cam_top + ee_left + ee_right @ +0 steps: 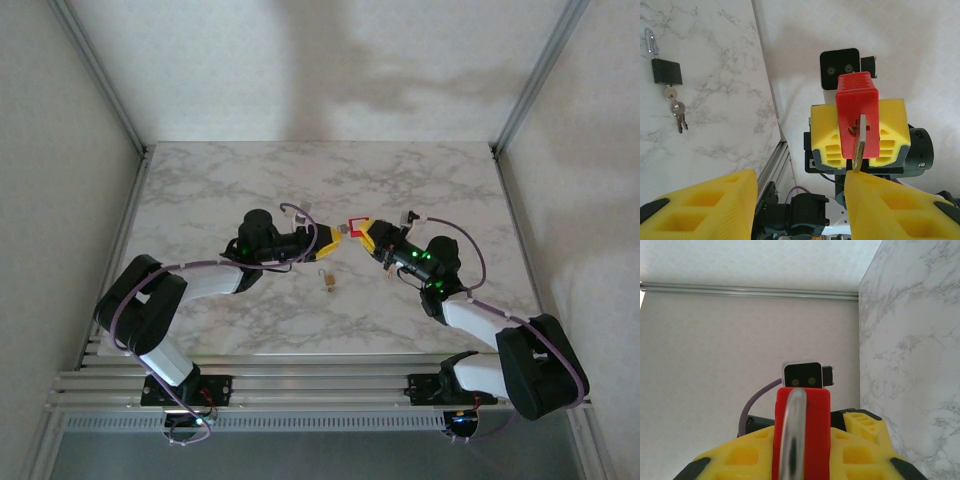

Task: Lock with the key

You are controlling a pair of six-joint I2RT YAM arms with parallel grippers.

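both arms meet in mid-air over the middle of the marble surface, wrists turned toward each other.

right fingers: closed on the red padlock, one yellow pad on each side of the body. from the right wrist camera the silver shackle curves up over the red body toward the lens.

key: stuck in the face of the red padlock that points at the left arm. its free end sits right at the tip of one left finger; touching or just short of it, cannot tell.

left fingers: spread apart, nothing between them, pointed straight at the red padlock.

black padlock: lies flat on the surface below and between the two arms, shackle open and pointing away from its bunch of keys, which hangs from the keyhole end.

lettering on either padlock or on the keys: too small to read.
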